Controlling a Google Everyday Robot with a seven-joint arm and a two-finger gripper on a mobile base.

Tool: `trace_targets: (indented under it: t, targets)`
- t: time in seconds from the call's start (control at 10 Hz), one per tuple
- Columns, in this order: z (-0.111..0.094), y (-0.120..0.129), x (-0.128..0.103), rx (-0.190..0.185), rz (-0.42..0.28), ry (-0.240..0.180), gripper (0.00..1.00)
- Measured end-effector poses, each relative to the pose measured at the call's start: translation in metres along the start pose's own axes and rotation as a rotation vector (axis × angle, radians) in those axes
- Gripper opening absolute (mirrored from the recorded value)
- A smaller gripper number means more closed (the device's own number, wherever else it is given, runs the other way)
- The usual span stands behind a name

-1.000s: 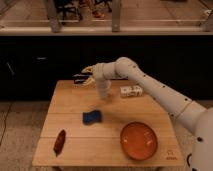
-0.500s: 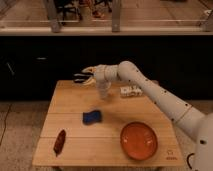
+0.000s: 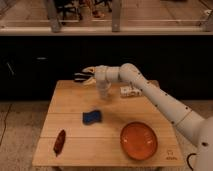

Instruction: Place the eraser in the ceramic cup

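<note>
My gripper (image 3: 84,76) is above the far left part of the wooden table (image 3: 70,107), pointing left. It is shut on nothing, its black and pale fingers sticking out to the left. The ceramic cup (image 3: 103,91), small and white, stands on the table just below my wrist, to the right of and lower than the fingers. The gripper is held in the air, apart from the cup.
A flat blue block (image 3: 91,117) lies mid-table. A slim reddish-brown object (image 3: 59,142) lies at the front left. A wide orange bowl (image 3: 139,140) sits at the front right. A small white box (image 3: 129,91) is at the back right.
The arm has barely moved. The gripper stays over the far left of the table with nothing in it.
</note>
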Motion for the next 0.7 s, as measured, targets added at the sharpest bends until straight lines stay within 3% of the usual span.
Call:
trace_targets:
  t: [0.7]
  targets:
    - [-0.011,0.002,0.013,0.023,0.021,0.02,0.0]
